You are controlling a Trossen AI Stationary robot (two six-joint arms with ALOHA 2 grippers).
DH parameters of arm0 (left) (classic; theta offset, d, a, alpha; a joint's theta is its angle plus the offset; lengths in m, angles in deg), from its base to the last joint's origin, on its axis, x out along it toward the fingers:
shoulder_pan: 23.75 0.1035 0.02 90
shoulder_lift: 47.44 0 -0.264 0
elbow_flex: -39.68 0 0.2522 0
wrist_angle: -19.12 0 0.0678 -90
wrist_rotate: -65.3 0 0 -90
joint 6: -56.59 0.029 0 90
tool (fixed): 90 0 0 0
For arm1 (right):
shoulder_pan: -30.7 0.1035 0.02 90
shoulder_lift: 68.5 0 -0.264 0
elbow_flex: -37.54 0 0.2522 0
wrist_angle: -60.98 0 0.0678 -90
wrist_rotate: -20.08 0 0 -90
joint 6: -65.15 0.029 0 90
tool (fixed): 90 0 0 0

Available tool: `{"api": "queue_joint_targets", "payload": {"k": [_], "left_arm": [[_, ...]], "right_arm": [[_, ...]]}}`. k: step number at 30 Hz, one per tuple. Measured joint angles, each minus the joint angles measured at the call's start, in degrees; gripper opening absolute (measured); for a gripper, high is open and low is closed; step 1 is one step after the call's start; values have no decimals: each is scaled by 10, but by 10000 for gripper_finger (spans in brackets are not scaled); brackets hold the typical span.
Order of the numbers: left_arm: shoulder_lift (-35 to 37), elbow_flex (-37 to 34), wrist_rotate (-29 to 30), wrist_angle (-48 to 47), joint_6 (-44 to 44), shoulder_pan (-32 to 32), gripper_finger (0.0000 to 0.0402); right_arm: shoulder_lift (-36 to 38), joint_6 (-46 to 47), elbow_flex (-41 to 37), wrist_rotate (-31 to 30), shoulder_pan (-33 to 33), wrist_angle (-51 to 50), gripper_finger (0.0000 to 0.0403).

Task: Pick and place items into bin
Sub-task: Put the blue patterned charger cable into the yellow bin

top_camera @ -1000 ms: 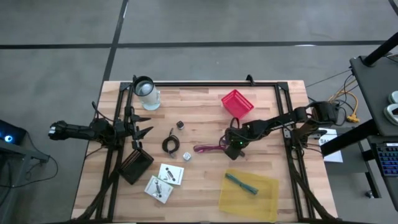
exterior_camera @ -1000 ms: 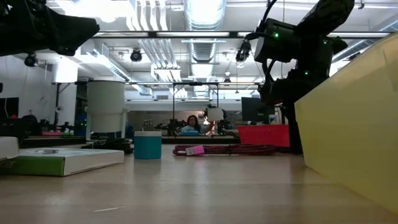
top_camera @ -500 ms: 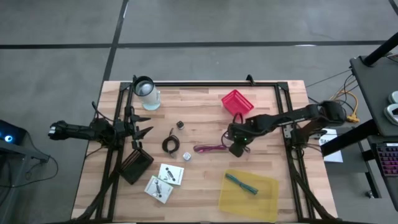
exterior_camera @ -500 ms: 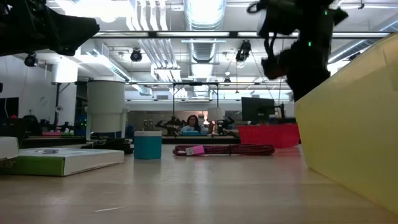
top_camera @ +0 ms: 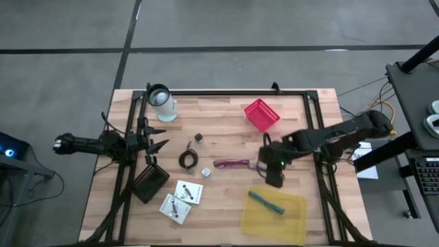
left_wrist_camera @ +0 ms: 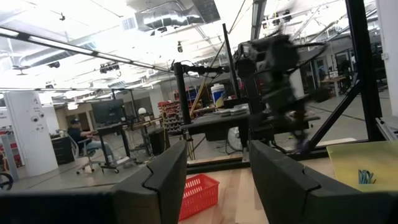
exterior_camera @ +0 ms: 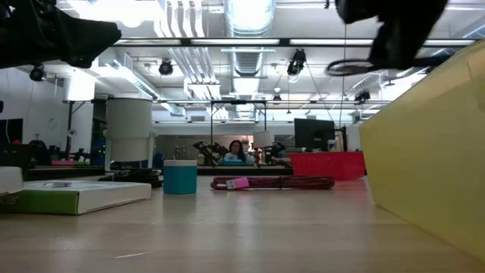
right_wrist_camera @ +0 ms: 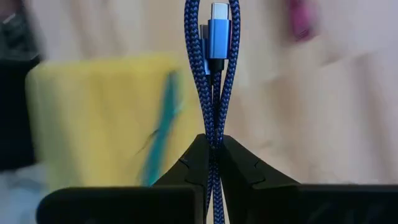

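High view: overhead, facing straight down, far enough to take in the whole surface (top_camera: pixel 226 130) and both arms.
Low view: at surface height, level, facing the room beyond; yellow bin (exterior_camera: pixel 424 152) close at 3 o'clock.
Left wrist view: faces across the surface past its own end effector (left_wrist_camera: pixel 217 180), sharing the red basket (left_wrist_camera: pixel 198 194) and yellow bin with the high view.
Right wrist view: close above the yellow bin, past its own end effector (right_wrist_camera: pixel 212 163).

No text, label, brand, number or sign can be read anywhere in these views.
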Motion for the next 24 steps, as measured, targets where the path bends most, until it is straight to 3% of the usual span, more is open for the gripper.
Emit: {"api": "queue_joint_targets", "payload": {"k": [11,24], "left_arm": [[0,0,0,0,0,0,160],[1,0,0,0,0,0,160]], "right_arm": [[-28,177,-23,16,132,20,13],[-37,179,-23,12,155,43,17]]}}
